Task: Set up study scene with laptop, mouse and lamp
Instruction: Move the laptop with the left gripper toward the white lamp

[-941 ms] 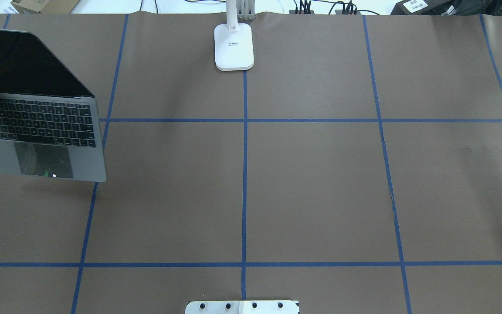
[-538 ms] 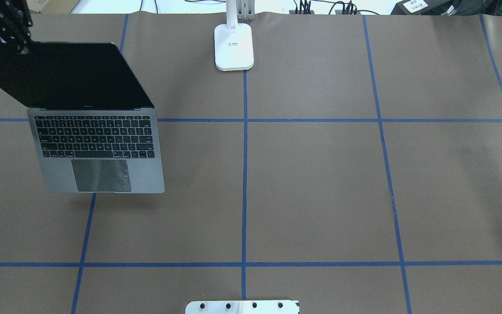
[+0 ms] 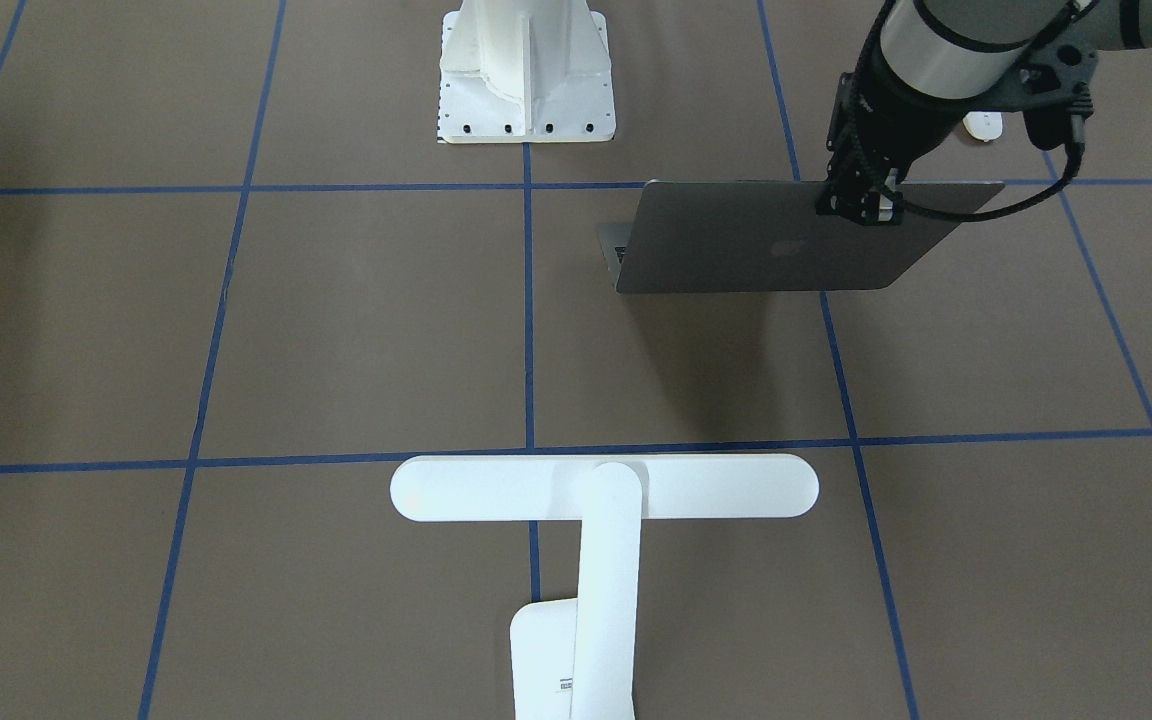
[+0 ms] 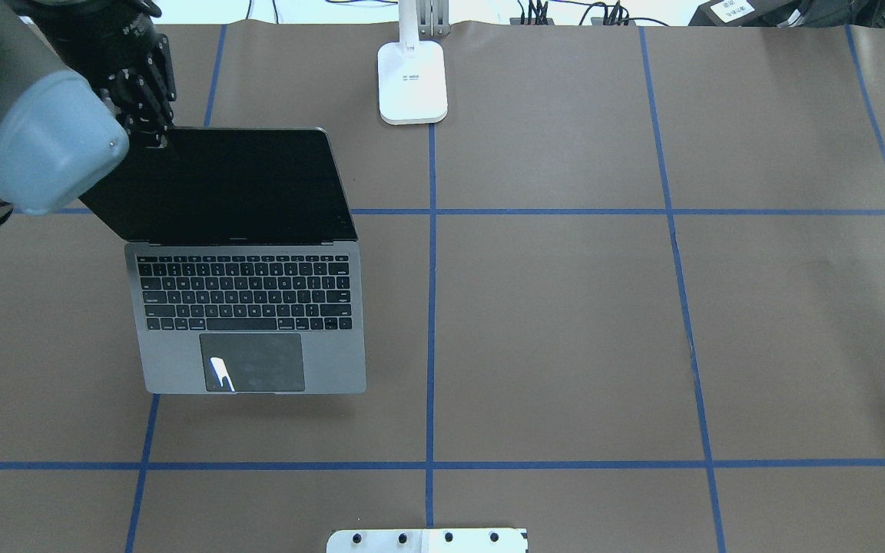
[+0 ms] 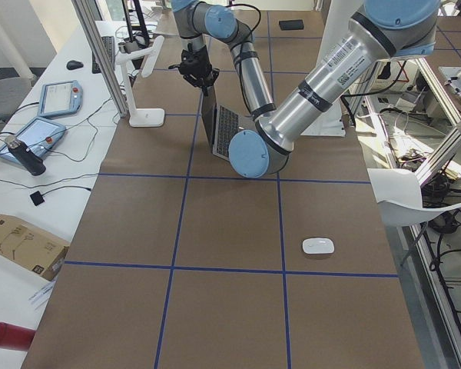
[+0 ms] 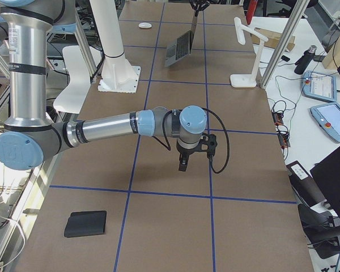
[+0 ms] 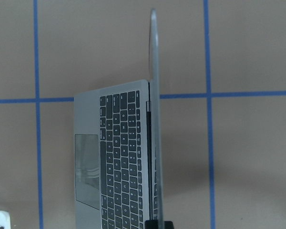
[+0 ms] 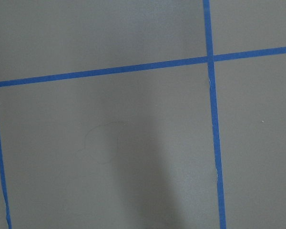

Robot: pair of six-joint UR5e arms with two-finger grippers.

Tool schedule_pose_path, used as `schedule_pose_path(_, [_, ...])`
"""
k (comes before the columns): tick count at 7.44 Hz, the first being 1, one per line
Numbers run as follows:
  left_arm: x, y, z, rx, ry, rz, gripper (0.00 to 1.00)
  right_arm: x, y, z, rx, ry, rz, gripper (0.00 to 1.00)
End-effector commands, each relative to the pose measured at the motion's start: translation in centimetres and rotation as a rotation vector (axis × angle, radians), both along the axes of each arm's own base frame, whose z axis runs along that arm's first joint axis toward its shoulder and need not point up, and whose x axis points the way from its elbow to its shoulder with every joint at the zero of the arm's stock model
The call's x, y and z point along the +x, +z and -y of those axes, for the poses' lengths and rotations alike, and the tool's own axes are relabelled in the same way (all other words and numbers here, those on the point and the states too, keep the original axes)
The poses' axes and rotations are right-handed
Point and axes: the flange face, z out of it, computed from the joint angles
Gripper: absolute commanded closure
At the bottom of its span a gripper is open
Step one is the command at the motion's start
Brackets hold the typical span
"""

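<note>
One laptop (image 4: 246, 307), one mouse (image 5: 318, 246), one lamp (image 3: 604, 487), two robot arms, left arm (image 4: 43, 146) and right arm (image 6: 102, 129), one black pad (image 6: 85, 224), one white pedestal (image 3: 526, 70), two handheld screens (image 6: 323, 86) (image 6: 332, 121)

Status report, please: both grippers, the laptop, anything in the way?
Left gripper shut on laptop, at the screen's top edge. Right gripper over bare table, jaws open. Laptop open, seemingly off the table. Lamp and mouse well apart from it.

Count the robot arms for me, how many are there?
2. The left arm reaches to the laptop, with its end effector gripping the top edge of the screen. The right arm stretches out low over the table.
</note>
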Motion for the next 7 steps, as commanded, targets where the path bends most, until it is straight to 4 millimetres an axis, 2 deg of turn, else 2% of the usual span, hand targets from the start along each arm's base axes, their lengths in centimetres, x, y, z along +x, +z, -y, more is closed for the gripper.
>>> schedule_pose_path(1, [2.3, -0.4, 0.1, -0.007, 0.022, 0.02, 1.0, -0.2, -0.2, 0.0, -0.002, -0.001, 0.022, 0.0])
schedule_pose_path(3, [4.6, -0.9, 2.3, -0.026, 0.031, 0.045, 1.0, -0.3, -0.5, 0.4, 0.007, -0.003, 0.021, 0.0])
schedule_pose_path(5, [5.5, -0.3, 3.5, -0.016, 0.03, 0.037, 1.0, -0.6, 0.2, 0.8, -0.003, -0.008, 0.021, 0.0])
schedule_pose_path(7, [6.7, 0.7, 5.5, 0.008, 0.028, 0.02, 1.0, -0.7, 0.1, 0.9, 0.0, -0.009, 0.023, 0.0])
